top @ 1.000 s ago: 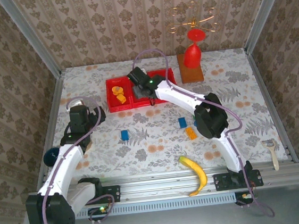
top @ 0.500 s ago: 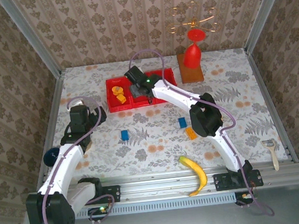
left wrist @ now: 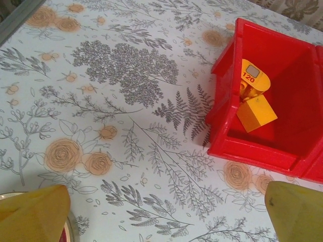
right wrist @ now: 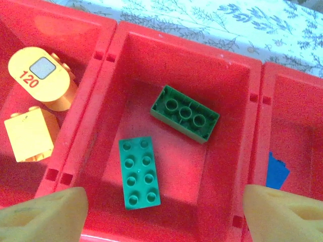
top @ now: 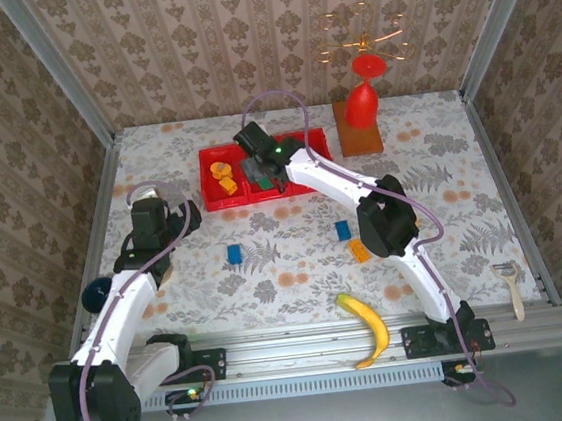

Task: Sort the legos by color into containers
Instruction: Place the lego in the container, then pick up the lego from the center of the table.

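**Right hand point(right wrist: 164, 217) empty over red tray point(right wrist: 107, 60)**

Fingers spread wide above the middle compartment, where two green legos point(right wrist: 185, 113) lie flat, apart. Left compartment: an orange cube point(right wrist: 30, 133) beside a rounded orange piece point(right wrist: 43, 78) marked 120. Right compartment: a blue lego point(right wrist: 276, 170). Left hand point(left wrist: 164, 217) wide, empty, over the desk point(left wrist: 101, 126) beside the tray. Loose on the desk: two blue bricks point(top: 234, 254), one orange brick point(top: 360, 251).
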{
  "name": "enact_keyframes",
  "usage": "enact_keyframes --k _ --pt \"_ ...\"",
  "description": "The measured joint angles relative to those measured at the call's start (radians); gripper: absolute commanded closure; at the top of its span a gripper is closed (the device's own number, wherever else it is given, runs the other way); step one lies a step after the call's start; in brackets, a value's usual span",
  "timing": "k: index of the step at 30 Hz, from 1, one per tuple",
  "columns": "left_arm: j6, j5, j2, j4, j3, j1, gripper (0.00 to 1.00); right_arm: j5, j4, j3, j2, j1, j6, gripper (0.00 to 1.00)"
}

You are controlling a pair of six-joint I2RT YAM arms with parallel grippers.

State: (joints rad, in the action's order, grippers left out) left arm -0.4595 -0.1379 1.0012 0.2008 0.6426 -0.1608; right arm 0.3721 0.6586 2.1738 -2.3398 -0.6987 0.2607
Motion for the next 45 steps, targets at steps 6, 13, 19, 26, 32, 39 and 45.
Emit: enact_keyframes --k 6,13,19,26,32,39,45 --pt "-0.032 0.042 -0.014 0.071 0.0 -0.011 0.0 0.003 -0.005 -0.169 0.121 -0.01 0.031 0.13" --pt "-0.082 0.045 -0.051 0.19 0.0 -0.161 0.0 0.013 -0.049 -0.438 0.358 -0.019 0.116 0.07" --pt "-0.142 0.034 -0.053 0.266 -0.01 -0.313 0.06 0.036 -0.056 -0.668 0.541 -0.019 0.216 0.01" --pt "-0.179 0.013 0.035 0.291 -0.015 -0.439 0.15 0.051 -0.036 -0.855 0.664 -0.018 0.317 0.0" --pt "-0.184 -0.001 0.166 0.289 -0.013 -0.481 0.24 0.077 -0.001 -0.943 0.753 -0.011 0.374 0.0" --pt "-0.173 -0.009 0.302 0.283 0.031 -0.493 0.27 0.113 0.027 -0.991 0.814 0.003 0.413 0.0" --pt "-0.16 -0.02 0.391 0.266 0.079 -0.493 0.32 0.128 0.036 -1.006 0.836 0.005 0.428 0.0"
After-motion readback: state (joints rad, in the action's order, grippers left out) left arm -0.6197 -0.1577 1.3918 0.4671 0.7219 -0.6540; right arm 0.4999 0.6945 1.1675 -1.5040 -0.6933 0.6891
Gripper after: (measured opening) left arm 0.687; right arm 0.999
